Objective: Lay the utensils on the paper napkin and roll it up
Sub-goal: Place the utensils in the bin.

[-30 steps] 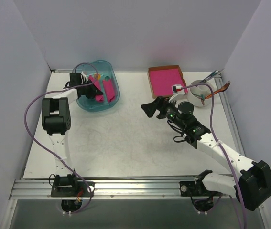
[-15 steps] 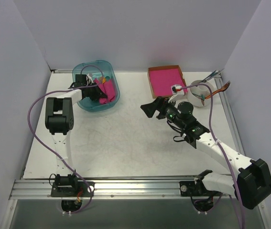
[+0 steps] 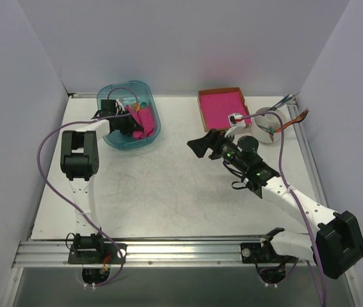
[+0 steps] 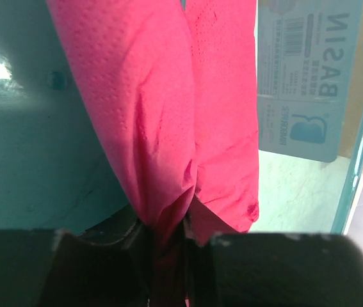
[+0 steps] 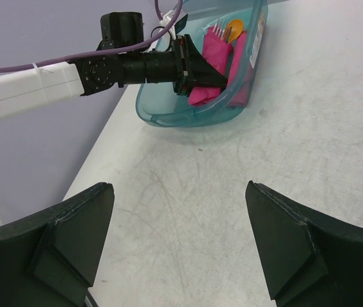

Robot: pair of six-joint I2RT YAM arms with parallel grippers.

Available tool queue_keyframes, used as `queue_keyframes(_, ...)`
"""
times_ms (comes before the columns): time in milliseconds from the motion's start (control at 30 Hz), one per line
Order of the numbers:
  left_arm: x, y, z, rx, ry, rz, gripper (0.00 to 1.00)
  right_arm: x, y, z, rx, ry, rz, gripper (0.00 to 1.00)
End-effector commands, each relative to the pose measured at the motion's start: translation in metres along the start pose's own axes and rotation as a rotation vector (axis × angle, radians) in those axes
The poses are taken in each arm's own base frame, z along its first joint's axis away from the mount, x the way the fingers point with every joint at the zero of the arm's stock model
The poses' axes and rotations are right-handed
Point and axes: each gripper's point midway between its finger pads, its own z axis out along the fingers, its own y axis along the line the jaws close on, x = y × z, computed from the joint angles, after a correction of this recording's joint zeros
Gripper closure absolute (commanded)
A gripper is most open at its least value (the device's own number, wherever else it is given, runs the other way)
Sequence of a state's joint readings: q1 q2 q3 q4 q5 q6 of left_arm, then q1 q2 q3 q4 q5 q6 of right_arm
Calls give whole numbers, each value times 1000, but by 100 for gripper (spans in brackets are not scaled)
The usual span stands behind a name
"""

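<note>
Since a second ago, the left arm (image 3: 77,157) had pulled its elbow in and lowered the napkin (image 4: 162,121) toward the floor of the basin (image 3: 155,109). The right arm (image 3: 283,195) had hardly moved.

The left gripper (image 4: 168,240) had its jaws almost pressed together. They pinched a bunched bit of the pink napkin between them. The rest of the napkin stuck out past the tips beside a second napkin, inside the basin. Past the napkin was the teal basin wall with a paper label (image 4: 303,77) on it.

The orange spoon (image 5: 235,29) and the pale fork (image 5: 217,29) were at the far end of the basin, beyond the left jaws and close to the napkin.

The right gripper (image 5: 178,192) had its jaws spread wide and held nothing. Only bare table (image 5: 309,128) showed between them. The basin and the left gripper were well ahead of its tips. A box (image 3: 202,105) of pink sheets and a cup (image 3: 262,118) of cutlery stood off to one side, behind those jaws.
</note>
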State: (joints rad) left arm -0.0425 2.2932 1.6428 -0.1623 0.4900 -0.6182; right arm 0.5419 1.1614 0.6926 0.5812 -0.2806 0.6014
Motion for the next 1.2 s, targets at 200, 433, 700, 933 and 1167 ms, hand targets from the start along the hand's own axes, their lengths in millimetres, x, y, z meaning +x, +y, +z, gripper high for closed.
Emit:
queue_keyframes(200, -7, 17, 2, -75, -30, 22, 60, -8, 8, 2, -52, -33, -5, 14)
queue_keyframes(433, -2, 26, 4, -90, -7, 6, 62, -9, 8, 2, -57, -32, -4, 14)
queue_keyframes(700, 2, 33, 0, -96, -11, 9, 53, -6, 8, 4, -67, -24, 1, 14)
queue_keyframes(933, 6, 43, 0, -108, 9, 20, 49, -4, 7, 5, -73, -17, 6, 14)
queue_keyframes(1167, 6, 44, -2, -125, 27, 16, 54, -5, 8, 7, -76, -15, 4, 14)
